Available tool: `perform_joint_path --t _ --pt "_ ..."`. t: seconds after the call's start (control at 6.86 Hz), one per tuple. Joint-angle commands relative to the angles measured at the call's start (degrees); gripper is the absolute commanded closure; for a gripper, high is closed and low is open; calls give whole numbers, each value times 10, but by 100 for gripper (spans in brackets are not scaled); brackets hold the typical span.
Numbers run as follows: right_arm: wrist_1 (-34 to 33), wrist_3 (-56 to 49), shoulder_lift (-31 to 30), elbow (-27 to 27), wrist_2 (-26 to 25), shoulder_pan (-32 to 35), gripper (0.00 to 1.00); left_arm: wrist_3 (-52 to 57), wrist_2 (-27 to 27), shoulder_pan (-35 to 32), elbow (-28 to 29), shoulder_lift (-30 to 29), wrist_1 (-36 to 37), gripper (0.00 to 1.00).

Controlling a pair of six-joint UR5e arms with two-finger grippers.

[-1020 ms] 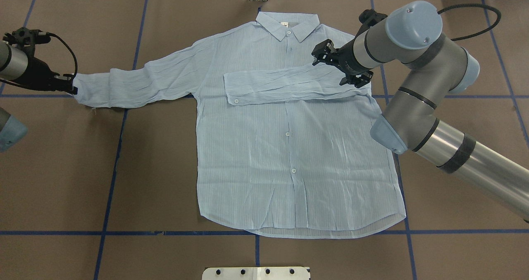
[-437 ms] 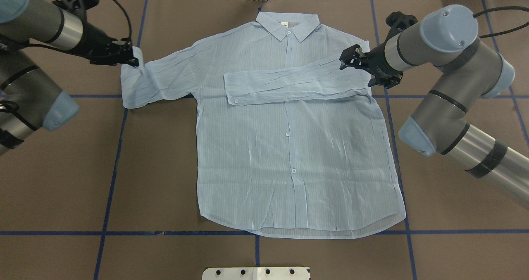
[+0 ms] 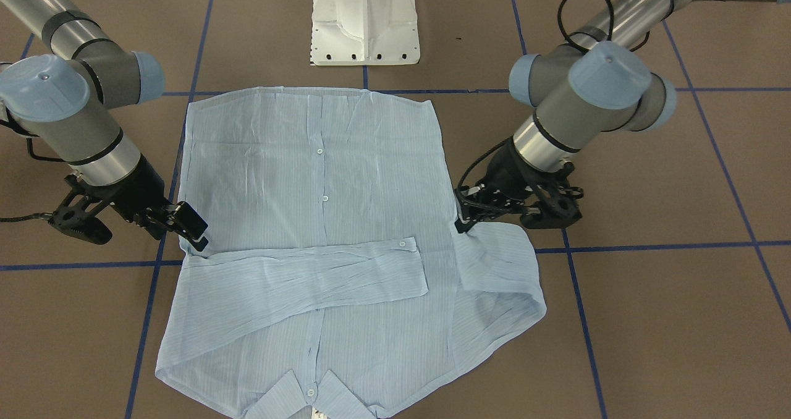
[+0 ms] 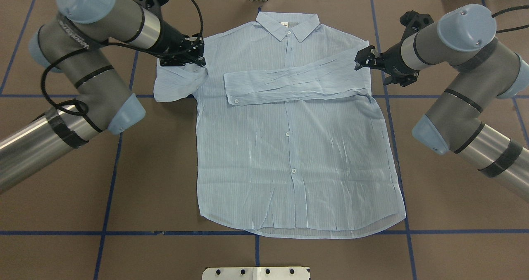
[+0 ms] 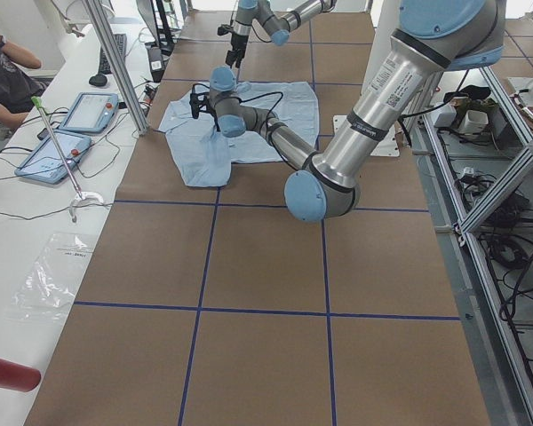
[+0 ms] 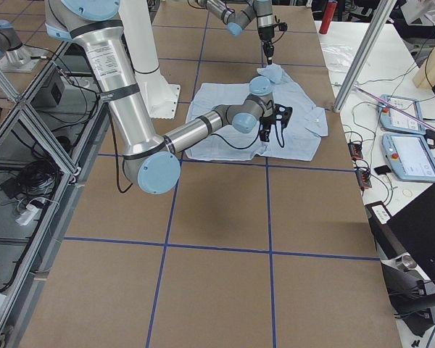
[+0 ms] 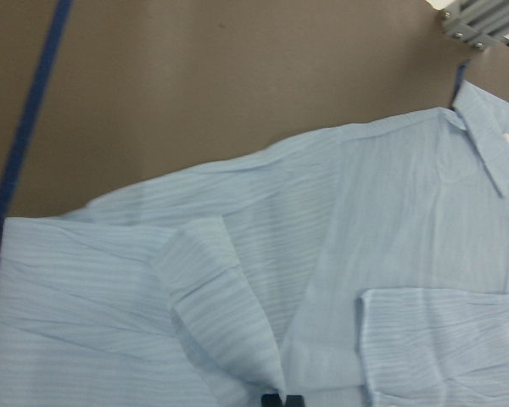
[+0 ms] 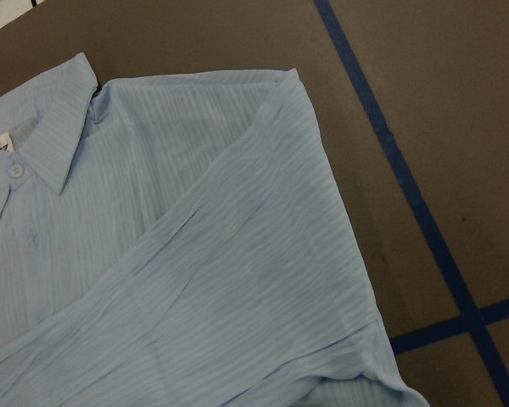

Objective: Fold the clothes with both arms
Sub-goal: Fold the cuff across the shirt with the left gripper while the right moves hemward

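**A:** Which step is this?

**B:** Sleeves. The striped shirt [image 4: 289, 156] lies flat on the desk [image 4: 454, 238], collar [image 4: 306, 27] away from the robot, with the right sleeve [image 4: 289, 84] already laid across the chest. The left claw [image 4: 197, 60] is pinched onto the left sleeve [image 4: 175, 84], which is doubled back by the shoulder.

**A:** And the right claw [image 4: 362, 59]?

**B:** Spread and empty, at the other shoulder. Next, I'd judge, the cuff goes across the chest and is let go flat.

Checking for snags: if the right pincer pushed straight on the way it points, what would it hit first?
Probably the folded sleeve of the shirt: the right pincer aims inward and down at it near the shoulder, though its height above the cloth is unclear.
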Motion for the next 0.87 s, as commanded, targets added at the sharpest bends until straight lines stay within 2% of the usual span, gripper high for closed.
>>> perform_joint_path --t 0.0,0.44,0.73 --pt "2 -19 -14 0 3 10 0 -83 77 62 97 -123 -1 100" --pt "3 -20 -23 0 2 11 0 -122 134 111 130 -167 -3 100" --pt "3 -36 -33 0 2 17 0 -124 138 117 147 -188 -4 100"
